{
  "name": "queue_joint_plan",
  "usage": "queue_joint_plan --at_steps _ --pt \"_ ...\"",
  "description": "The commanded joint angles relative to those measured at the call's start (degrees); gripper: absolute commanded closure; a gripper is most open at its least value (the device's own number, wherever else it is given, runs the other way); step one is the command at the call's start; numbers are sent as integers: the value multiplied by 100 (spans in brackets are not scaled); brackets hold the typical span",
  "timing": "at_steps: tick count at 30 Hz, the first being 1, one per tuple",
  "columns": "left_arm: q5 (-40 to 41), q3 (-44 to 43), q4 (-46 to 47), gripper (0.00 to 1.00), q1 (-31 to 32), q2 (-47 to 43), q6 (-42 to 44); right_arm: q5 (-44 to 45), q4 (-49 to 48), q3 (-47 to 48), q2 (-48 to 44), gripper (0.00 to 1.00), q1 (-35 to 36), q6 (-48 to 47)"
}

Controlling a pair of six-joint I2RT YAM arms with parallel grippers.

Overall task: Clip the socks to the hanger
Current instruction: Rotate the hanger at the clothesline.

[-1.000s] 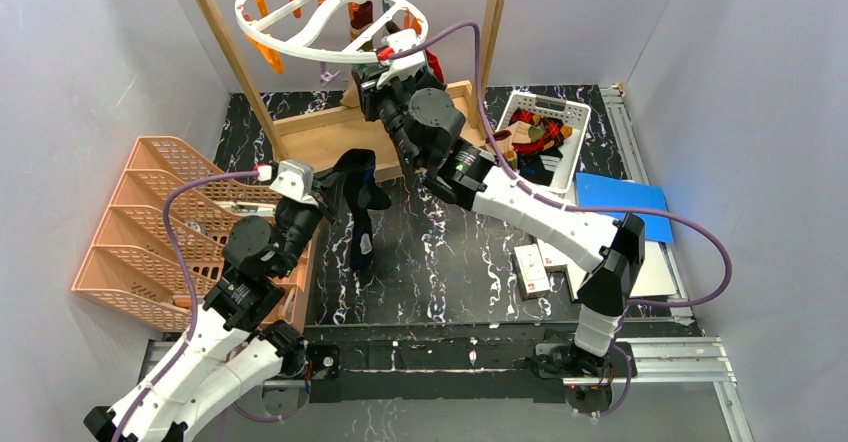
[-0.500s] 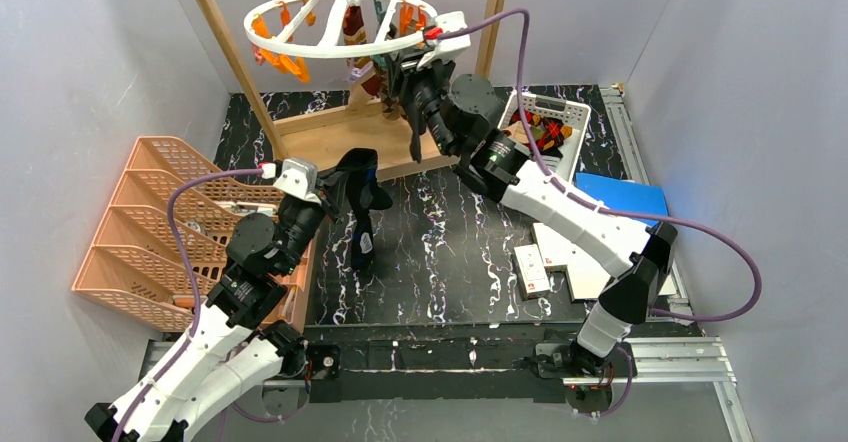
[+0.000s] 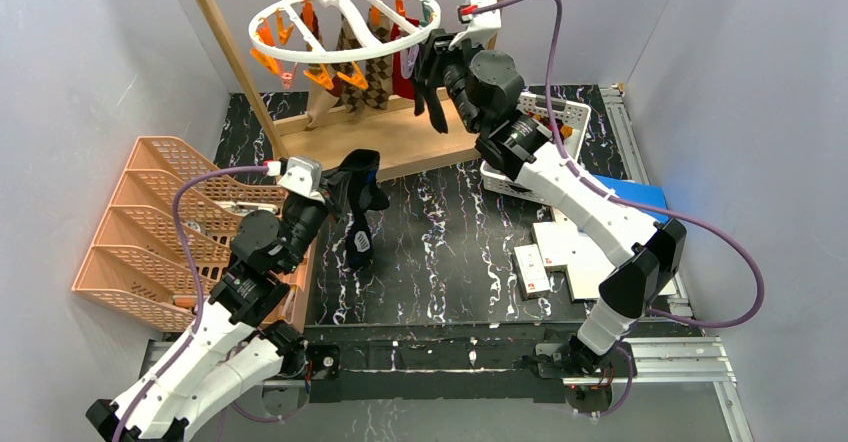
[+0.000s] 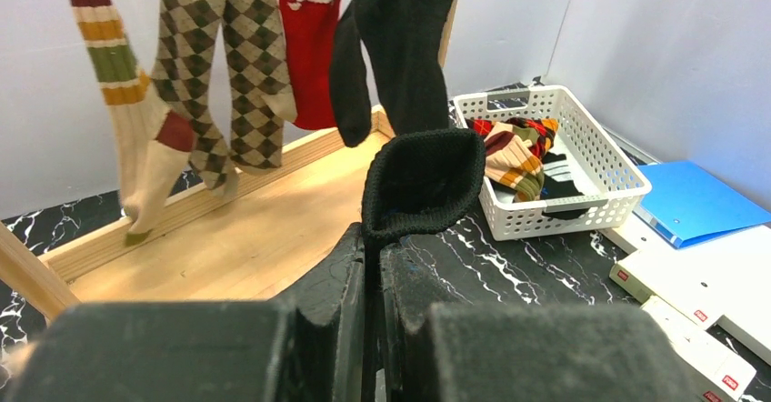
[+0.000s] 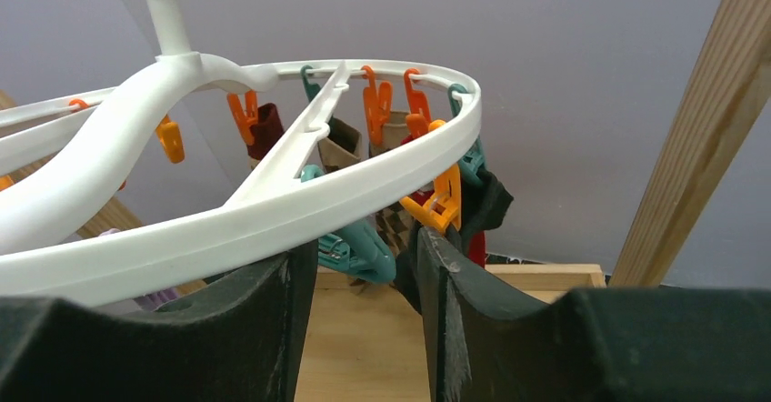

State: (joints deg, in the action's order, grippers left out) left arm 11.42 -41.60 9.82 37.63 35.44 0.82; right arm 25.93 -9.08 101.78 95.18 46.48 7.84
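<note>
The hanger (image 3: 345, 22) was a round white plastic ring with bars across it. It hung from the top of a wooden frame (image 3: 232, 62). Little orange clips (image 3: 265, 57) and teal ones dangled from its rim. Soft socks hung down from it. There were two diamond socks (image 4: 227, 65) in brown and beige, a red sock (image 4: 314, 47) with a Santa face, a striped sock (image 4: 114, 65) and a long black sock (image 4: 400, 47).

The right jaws were up at the edge of the ring and spread apart. A teal clip (image 5: 359, 249) sat in the gap between them, and the smooth white rim passed just above. I could not tell if they touched the clip.

The left jaws were lower down, over the worktop (image 3: 450, 252), which was black with white veins like stone. They were pressed together, pinching the ribbed cuff of a dark sock (image 4: 423, 179). The rest of this sock hung limp below them.

To the right stood a white basket (image 4: 564, 213) with holes in its walls. It had more socks (image 4: 514, 147) bunched up inside. A flat blue folder (image 4: 695, 204) lay beside it. A peach plastic rack (image 3: 150, 217) stood on the left.
</note>
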Motion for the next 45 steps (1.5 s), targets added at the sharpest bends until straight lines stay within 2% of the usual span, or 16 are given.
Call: queue_joint_plan --at_steps 1,14,18,30,33,36,41,45 --pt "10 -137 119 100 21 81 -39 -187 -3 138 -334 47 -113 222" --pt "-82 -176 179 100 25 191 -39 -326 146 50 -478 44 -133 219" --pt "-87 -189 154 100 25 191 -41 -247 215 -27 -607 40 -131 191" --pt "-116 -146 197 100 18 255 -40 -43 240 -891 -1330 34 -131 -750" --pt "-129 -137 257 100 21 311 -44 -392 135 -1110 -1428 34 -126 -1013" --pt "-169 -159 307 100 20 395 -46 -1007 239 -1071 -1505 35 -107 -770" --pt "-189 -159 285 100 25 428 -42 -2444 558 -612 -1381 34 -64 54" --pt "-136 -117 235 100 23 344 -41 -3480 363 -513 -1356 33 -60 754"
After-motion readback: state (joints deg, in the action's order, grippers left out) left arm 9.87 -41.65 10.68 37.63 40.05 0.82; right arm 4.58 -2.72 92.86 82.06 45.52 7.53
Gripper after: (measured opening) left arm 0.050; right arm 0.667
